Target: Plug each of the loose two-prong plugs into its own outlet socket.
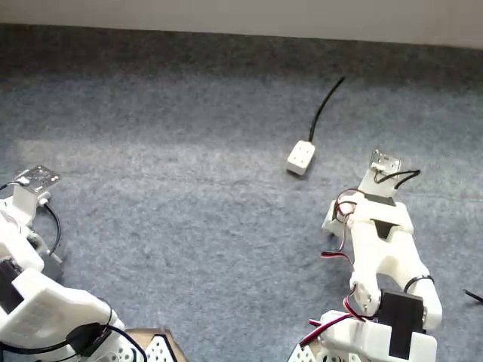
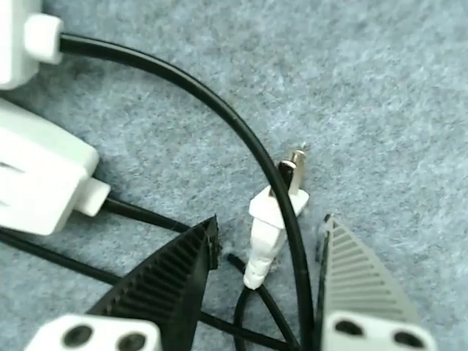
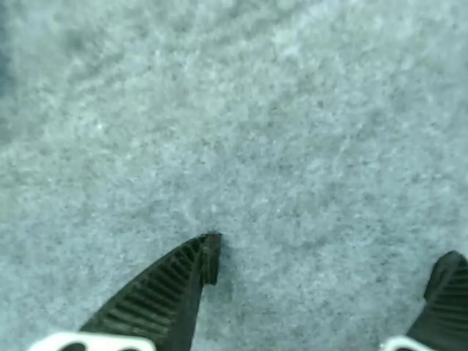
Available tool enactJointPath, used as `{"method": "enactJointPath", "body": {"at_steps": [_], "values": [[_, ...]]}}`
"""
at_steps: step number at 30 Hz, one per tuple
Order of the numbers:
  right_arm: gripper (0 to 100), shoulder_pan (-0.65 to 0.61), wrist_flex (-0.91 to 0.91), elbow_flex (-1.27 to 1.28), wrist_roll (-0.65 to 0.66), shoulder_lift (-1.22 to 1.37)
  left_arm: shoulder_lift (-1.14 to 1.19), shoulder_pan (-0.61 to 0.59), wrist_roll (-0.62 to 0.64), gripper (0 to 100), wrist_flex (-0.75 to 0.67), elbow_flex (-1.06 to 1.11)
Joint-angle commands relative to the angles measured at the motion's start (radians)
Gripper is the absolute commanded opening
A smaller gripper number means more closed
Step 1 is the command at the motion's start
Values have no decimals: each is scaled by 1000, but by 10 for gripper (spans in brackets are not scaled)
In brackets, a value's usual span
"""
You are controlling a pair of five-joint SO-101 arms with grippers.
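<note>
A white two-prong plug (image 2: 265,223) lies on the grey carpet with its metal prongs (image 2: 296,167) pointing away from the wrist. My left gripper (image 2: 269,223) is open and low, one finger on each side of the plug, not closed on it. A black cord (image 2: 219,110) curves across the plug. In the high view a white outlet block (image 1: 300,157) with a black cord (image 1: 324,105) lies mid-table. My right gripper (image 3: 330,248) is open over bare carpet, nothing between its fingers. The left arm (image 1: 30,226) stands at the left edge, the right arm (image 1: 381,241) at the lower right.
Two white blocks (image 2: 36,183) (image 2: 25,36) with black cords lie close beside the left gripper, and more cord (image 2: 248,322) loops under it. A short piece of black cord (image 1: 472,296) shows at the right edge. Grey carpet (image 1: 189,188) covers the table.
</note>
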Motion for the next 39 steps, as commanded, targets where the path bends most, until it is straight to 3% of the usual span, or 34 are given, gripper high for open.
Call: {"method": "enactJointPath", "body": {"at_steps": [1, 4, 8, 15, 19, 23, 24, 29, 33, 36, 39], "values": [[425, 15, 2, -41, -6, 7, -8, 2, -106, 230, -5, 47], [425, 15, 2, -41, -6, 7, -15, 5, -106, 184, -5, 79], [425, 15, 2, -41, -6, 7, -16, 27, -107, 10, -5, 76], [425, 15, 2, -41, -6, 8, -18, 31, -106, 5, 14, 27], [425, 15, 2, -44, -6, 8, -18, 58, -106, 5, 186, -107], [425, 15, 2, -44, -6, 10, -19, 137, -104, 5, 516, -297], [425, 15, 2, -44, -6, 10, -30, 156, -86, 5, 569, -334], [425, 15, 2, -41, -6, 5, -191, 237, 219, 5, 545, -410], [425, 15, 2, -41, -6, 5, -407, 335, 331, 5, 545, -389], [425, 15, 2, -41, -6, 4, -616, 461, 390, 5, 545, -294], [425, 15, 2, -41, -6, 4, -854, 662, 471, 5, 532, -119]]}}
